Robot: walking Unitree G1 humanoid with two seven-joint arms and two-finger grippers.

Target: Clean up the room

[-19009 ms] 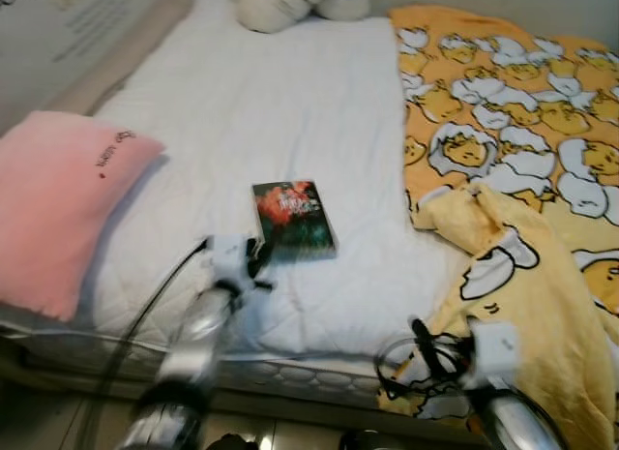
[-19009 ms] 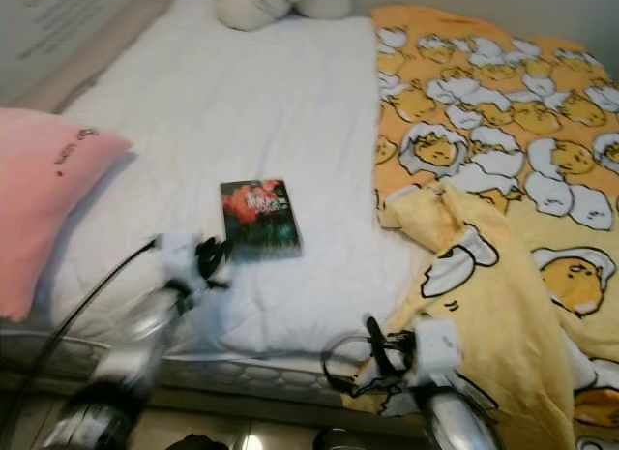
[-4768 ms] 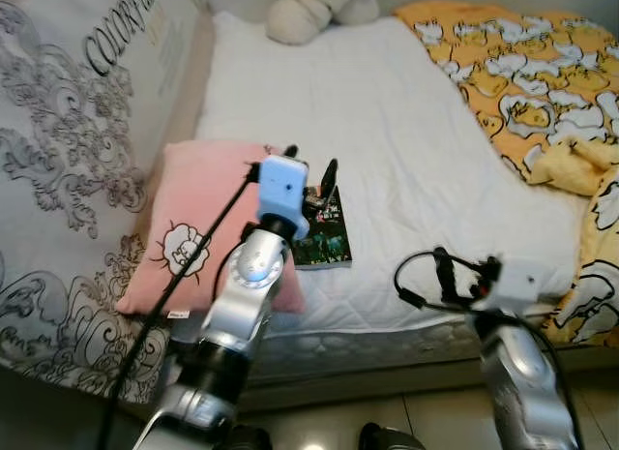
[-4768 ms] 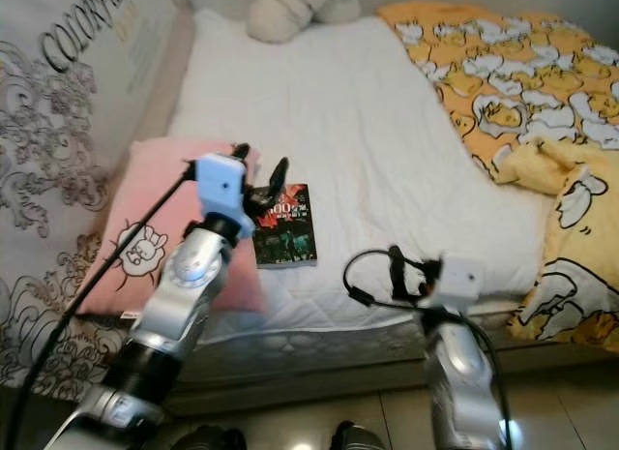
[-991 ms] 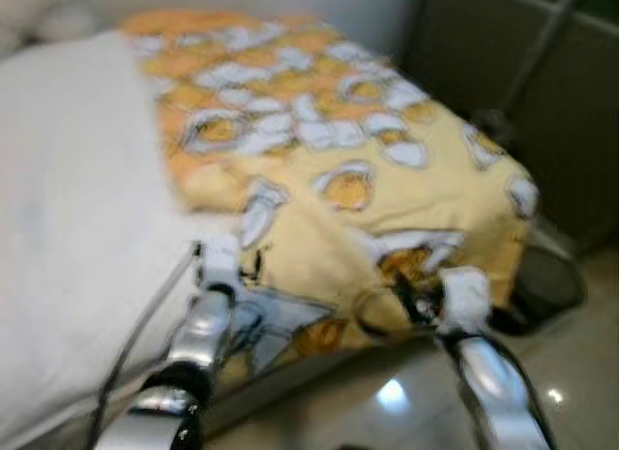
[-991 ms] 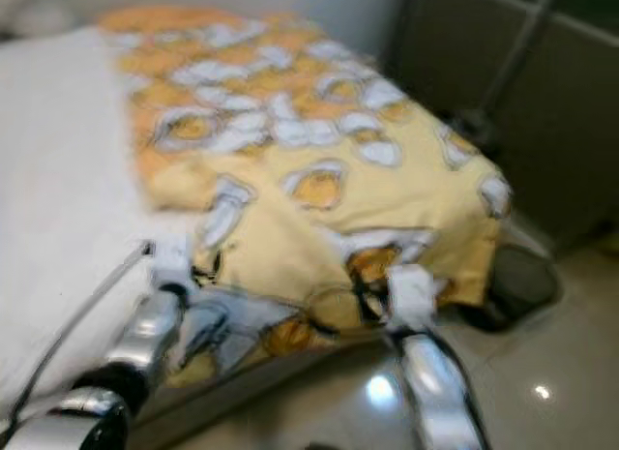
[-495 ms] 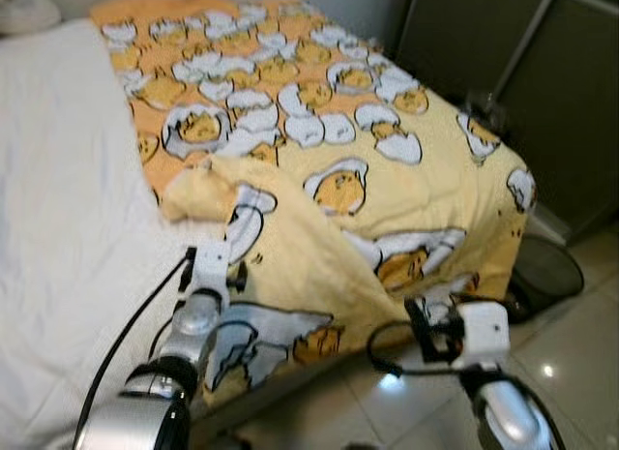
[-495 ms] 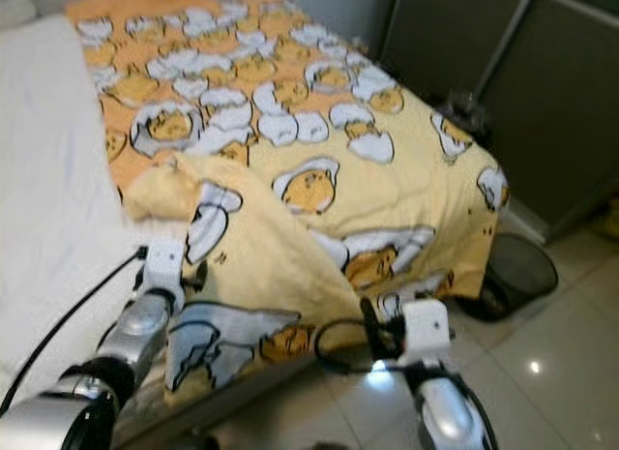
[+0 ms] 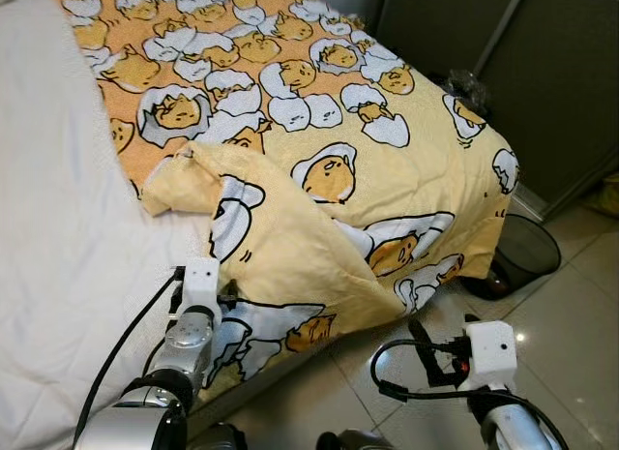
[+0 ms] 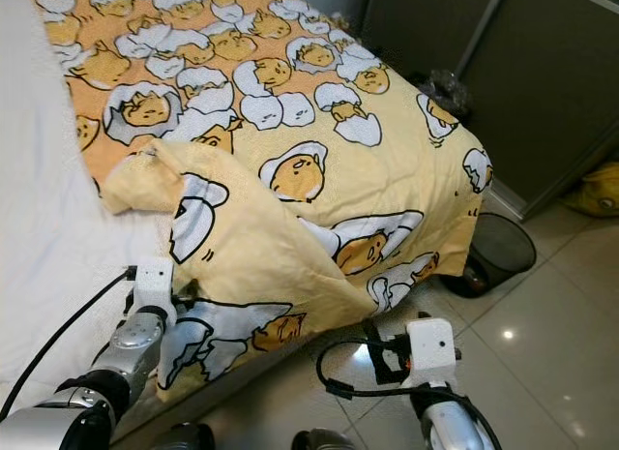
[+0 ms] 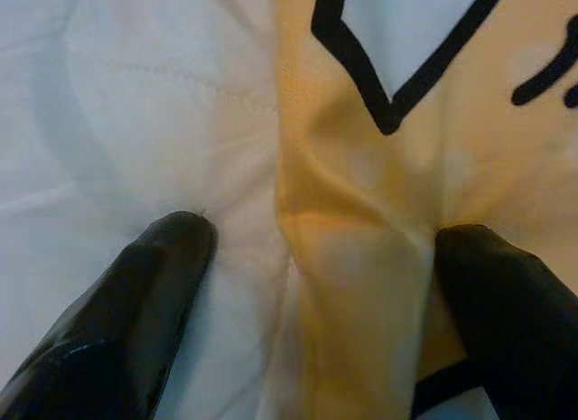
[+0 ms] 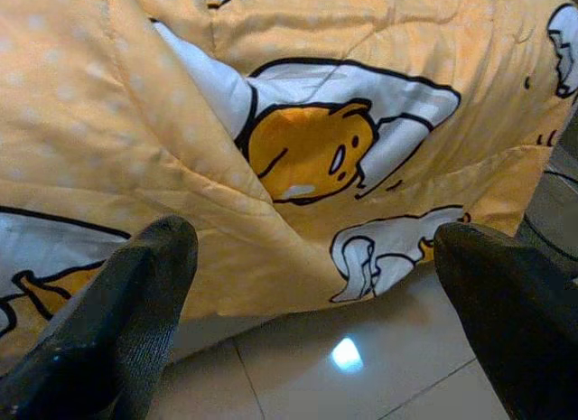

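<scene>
The blanket (image 9: 319, 131) is yellow-orange, printed all over with cartoon egg yolks in white, black-outlined shells; the yolks are a deeper orange-yellow with small black faces. Its folded-back flap (image 9: 280, 252) is a paler yellow with larger versions of the same print. The sheet (image 9: 68, 266) beside it is plain white with faint quilted stitching. The floor (image 9: 571, 305) is glossy pale grey-beige tile. The bin (image 9: 522, 256) is black mesh. The wardrobe (image 9: 542, 73) is dark grey-olive. The arms are silver with white wrist boxes and black cables; the fingers (image 11: 117, 303) are glossy black.
</scene>
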